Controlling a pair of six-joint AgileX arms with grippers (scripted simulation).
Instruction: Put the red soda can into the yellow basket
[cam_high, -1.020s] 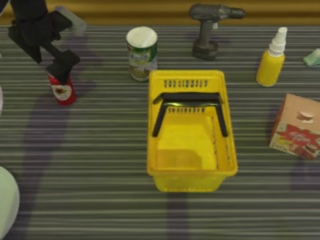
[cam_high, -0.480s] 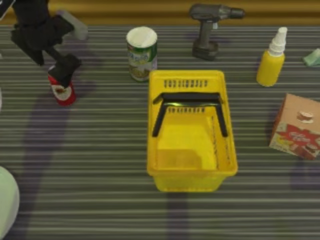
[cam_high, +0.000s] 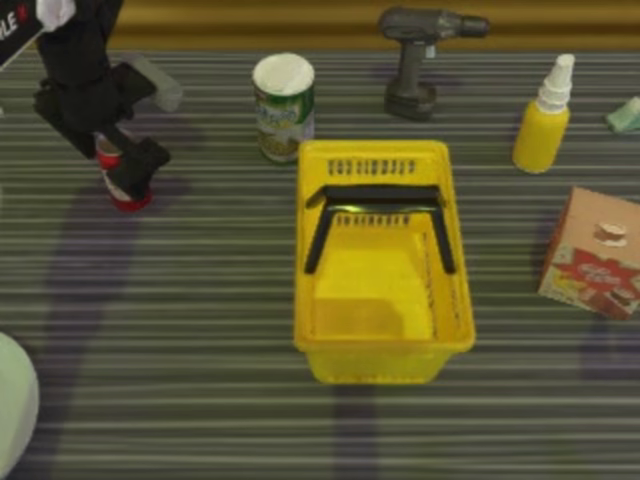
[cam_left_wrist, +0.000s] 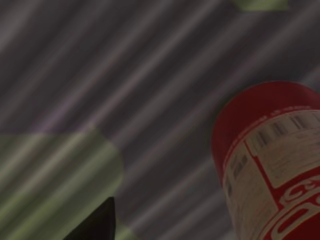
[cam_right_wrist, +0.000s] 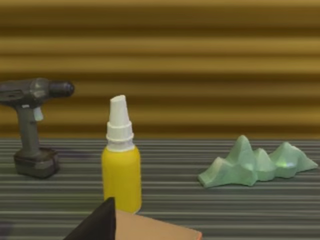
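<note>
Top view, left gripper (cam_high: 118, 165): I see my left arm's black fingers set over the slim red soda can with its pale label (cam_high: 124, 192) at the table's far left; whether they have closed on it I cannot tell.
Top view, basket: the big rectangular yellow slotted plastic basket with black handles (cam_high: 383, 330) stands mid-table, well apart from the can.
Top view, right arm: out of sight.
Left wrist view: the can (cam_left_wrist: 272, 160) fills one side, barcode and label showing, above the striped tablecloth (cam_left_wrist: 125, 75); one dark fingertip (cam_left_wrist: 97, 225) shows apart from it.
Right wrist view: a yellow spray bottle with white nozzle (cam_right_wrist: 121, 160), a grey power drill (cam_right_wrist: 31, 130) and a crumpled green object (cam_right_wrist: 257, 162); only one dark fingertip (cam_right_wrist: 97, 225) shows, so its grip is unreadable.
</note>
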